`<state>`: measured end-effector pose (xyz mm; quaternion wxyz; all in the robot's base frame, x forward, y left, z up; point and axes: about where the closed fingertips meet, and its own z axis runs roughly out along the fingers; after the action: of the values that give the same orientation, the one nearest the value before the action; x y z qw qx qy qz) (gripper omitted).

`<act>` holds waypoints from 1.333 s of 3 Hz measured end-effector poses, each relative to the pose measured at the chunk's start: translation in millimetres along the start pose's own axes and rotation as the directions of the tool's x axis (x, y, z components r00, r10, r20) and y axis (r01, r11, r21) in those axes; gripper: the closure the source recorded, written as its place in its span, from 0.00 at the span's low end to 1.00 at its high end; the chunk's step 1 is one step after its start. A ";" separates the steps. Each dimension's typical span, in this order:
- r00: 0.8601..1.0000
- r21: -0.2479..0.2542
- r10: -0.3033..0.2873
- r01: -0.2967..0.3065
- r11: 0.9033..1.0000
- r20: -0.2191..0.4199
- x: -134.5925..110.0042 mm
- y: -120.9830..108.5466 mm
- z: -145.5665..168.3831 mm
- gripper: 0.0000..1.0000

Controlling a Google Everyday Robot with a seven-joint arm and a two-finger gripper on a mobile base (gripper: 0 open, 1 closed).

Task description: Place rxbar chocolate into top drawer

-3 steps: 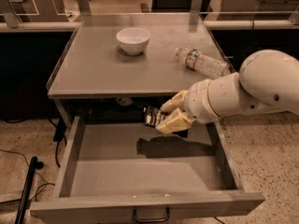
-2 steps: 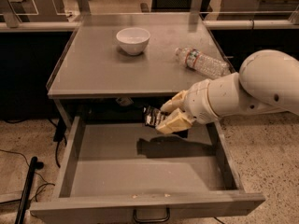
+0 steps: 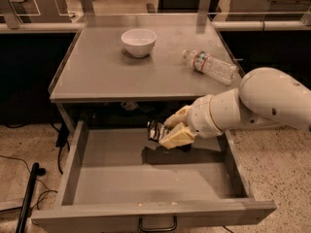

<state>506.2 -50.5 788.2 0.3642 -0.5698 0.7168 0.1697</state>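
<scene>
Cream 2-fingered tool [image 3: 169, 130] on a smooth, rounded white arm, clamped on the rxbar chocolate [image 3: 155, 130]. The bar is a small glossy black wrapper projecting from the tool's tip, its lettering unreadable and its far end hidden between the fingers. Below the tool: top drawer [image 3: 146, 212], flat grey metal, pulled open, its dark loop handle [image 3: 157, 224] just above the frame edge. Beyond the tool: matte grey bench [image 3: 97, 76] carrying 1 round white bowl [image 3: 138, 41] and 1 clear ribbed water bottle [image 3: 210, 66] lying on its side.

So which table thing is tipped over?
The water bottle, on its side; the bowl sits upright. The gripper holds the rxbar chocolate over the drawer.
</scene>
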 end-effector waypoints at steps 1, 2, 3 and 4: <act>0.998 -0.017 0.068 -0.068 0.998 -0.007 33.7 6.3 26.3 1.00; 0.992 -0.010 0.127 -0.127 0.992 -0.019 70.8 7.4 54.0 1.00; 0.988 0.020 0.153 -0.152 0.988 -0.031 92.5 2.0 77.8 1.00; 0.982 0.032 0.181 -0.179 0.983 -0.056 111.5 4.9 95.8 1.00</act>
<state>523.6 -63.3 642.6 0.3339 -0.5024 0.7780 0.1755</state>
